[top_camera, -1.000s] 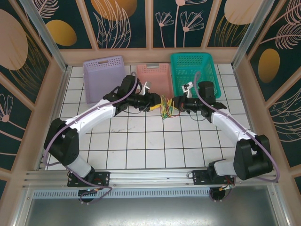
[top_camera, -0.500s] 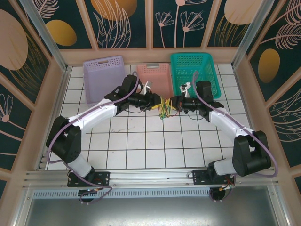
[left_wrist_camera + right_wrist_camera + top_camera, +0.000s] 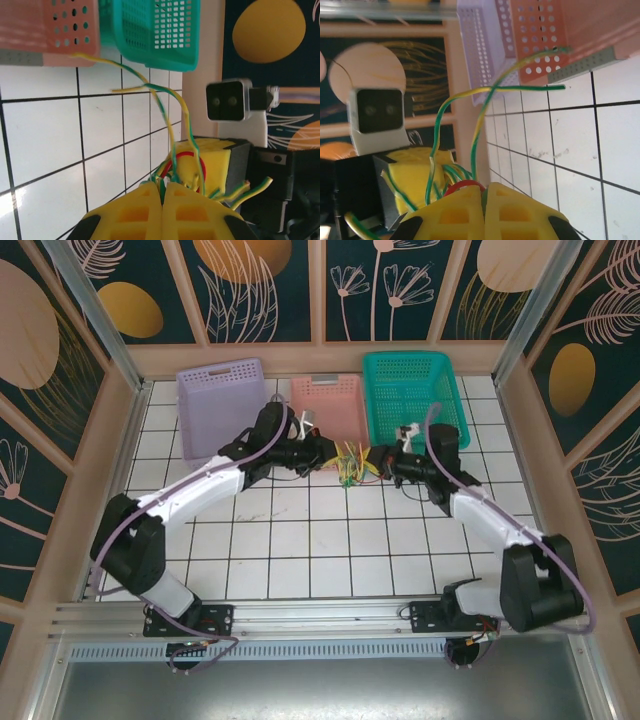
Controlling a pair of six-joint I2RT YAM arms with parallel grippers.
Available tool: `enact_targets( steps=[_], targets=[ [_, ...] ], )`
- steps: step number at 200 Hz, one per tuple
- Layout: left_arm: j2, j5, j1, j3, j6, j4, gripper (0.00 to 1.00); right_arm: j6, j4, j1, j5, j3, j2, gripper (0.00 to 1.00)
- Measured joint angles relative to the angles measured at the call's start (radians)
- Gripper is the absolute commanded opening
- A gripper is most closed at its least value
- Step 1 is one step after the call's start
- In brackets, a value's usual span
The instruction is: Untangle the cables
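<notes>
As the left gripper clamps shut on the tangled thin yellow, green and red wire cables, just before the perforated pink plastic basket, the right gripper pinches that same knot from the opposite side.

The cables were a small tangled bunch of thin yellow, green and red wires. They were clamped between the left gripper and the right gripper, just in front of the pink basket. Striped yellow-green ends curled loosely outward.
</notes>
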Motion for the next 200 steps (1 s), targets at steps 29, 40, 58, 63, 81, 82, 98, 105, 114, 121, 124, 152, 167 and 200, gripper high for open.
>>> enact_targets(
  steps=[29, 40, 58, 63, 81, 82, 98, 105, 114, 121, 124, 152, 167, 200],
  targets=[
    [-0.103, -0.069, -0.019, -0.103, -0.124, 0.082, 0.0, 0.214, 0.103, 0.003, 0.093, -0.136, -0.167, 0.0],
    [-0.13, -0.085, -0.025, -0.131, -0.171, 0.115, 0.0, 0.289, 0.125, 0.016, 0.131, -0.169, -0.207, 0.0],
    [-0.148, -0.092, -0.027, -0.158, -0.225, 0.155, 0.0, 0.396, 0.134, 0.048, 0.181, -0.206, -0.25, 0.0],
    [-0.15, -0.093, -0.027, -0.165, -0.235, 0.158, 0.0, 0.42, 0.128, 0.058, 0.195, -0.21, -0.258, 0.0],
    [-0.163, -0.115, -0.027, -0.196, -0.269, 0.161, 0.0, 0.499, 0.075, 0.094, 0.272, -0.223, -0.304, 0.0],
    [-0.164, -0.117, -0.026, -0.198, -0.27, 0.161, 0.0, 0.505, 0.07, 0.096, 0.278, -0.225, -0.309, 0.0],
    [-0.185, -0.137, -0.019, -0.222, -0.291, 0.159, 0.07, 0.535, 0.042, 0.105, 0.34, -0.25, -0.368, 0.0],
    [-0.188, -0.135, -0.013, -0.222, -0.296, 0.16, 0.22, 0.524, 0.029, 0.101, 0.35, -0.248, -0.372, 0.0],
    [-0.186, -0.127, -0.009, -0.218, -0.3, 0.163, 0.34, 0.491, -0.002, 0.098, 0.35, -0.222, -0.351, 0.0],
    [-0.18, -0.118, -0.008, -0.209, -0.299, 0.158, 0.39, 0.444, -0.04, 0.099, 0.35, -0.185, -0.319, 0.0],
    [-0.176, -0.112, -0.006, -0.202, -0.294, 0.154, 0.39, 0.416, -0.06, 0.1, 0.35, -0.166, -0.302, 0.0],
    [-0.148, -0.089, -0.006, -0.13, -0.251, 0.115, 0.17, 0.164, -0.254, 0.13, 0.359, 0.048, -0.154, 0.0],
    [-0.156, -0.081, -0.006, -0.127, -0.23, 0.115, 0.2, 0.077, -0.295, 0.134, 0.357, 0.093, -0.139, 0.0],
    [-0.159, -0.091, -0.011, -0.125, -0.19, 0.042, 0.65, -0.021, -0.347, 0.139, 0.351, 0.1, -0.137, 0.0]
  ],
)
